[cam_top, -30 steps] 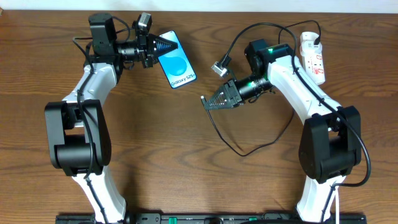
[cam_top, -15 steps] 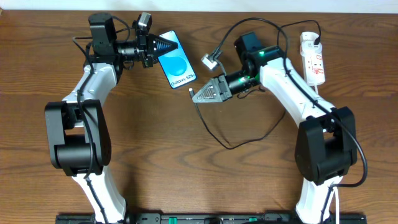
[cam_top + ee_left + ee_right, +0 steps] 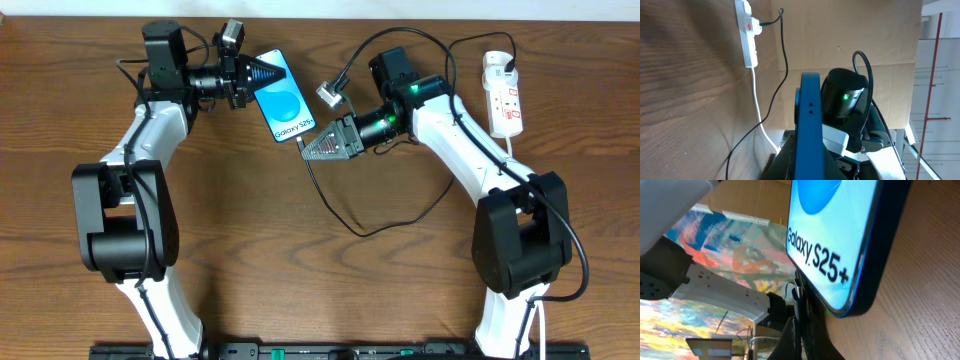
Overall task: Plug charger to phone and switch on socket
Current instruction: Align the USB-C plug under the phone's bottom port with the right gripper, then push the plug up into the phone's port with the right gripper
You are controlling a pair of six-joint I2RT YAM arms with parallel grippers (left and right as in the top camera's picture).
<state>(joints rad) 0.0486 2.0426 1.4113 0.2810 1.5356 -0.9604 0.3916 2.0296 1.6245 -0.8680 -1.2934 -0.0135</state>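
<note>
The phone (image 3: 285, 105) is held tilted in the air over the table's back centre, blue screen up, its "Galaxy" end toward the middle. My left gripper (image 3: 267, 72) is shut on its far end; the left wrist view shows the phone's blue edge (image 3: 806, 115) between the fingers. My right gripper (image 3: 310, 150) is shut on the charger (image 3: 362, 234) near its tip. In the right wrist view the connector tip (image 3: 798, 292) stands just off the phone's (image 3: 840, 230) Galaxy end; whether they touch I cannot tell. The socket (image 3: 503, 95) lies at the back right and shows in the left wrist view (image 3: 748, 35).
The black cable loops across the table's middle and back up to the socket, where it is plugged in. The socket's white cord (image 3: 758, 107) runs toward the right arm's base. Both arm bases stand at the front edge.
My right gripper has moved left and toward the back with the charger tip, from mid-table up to the phone's Galaxy end. The cable loop followed. My left gripper and the phone have not moved.
</note>
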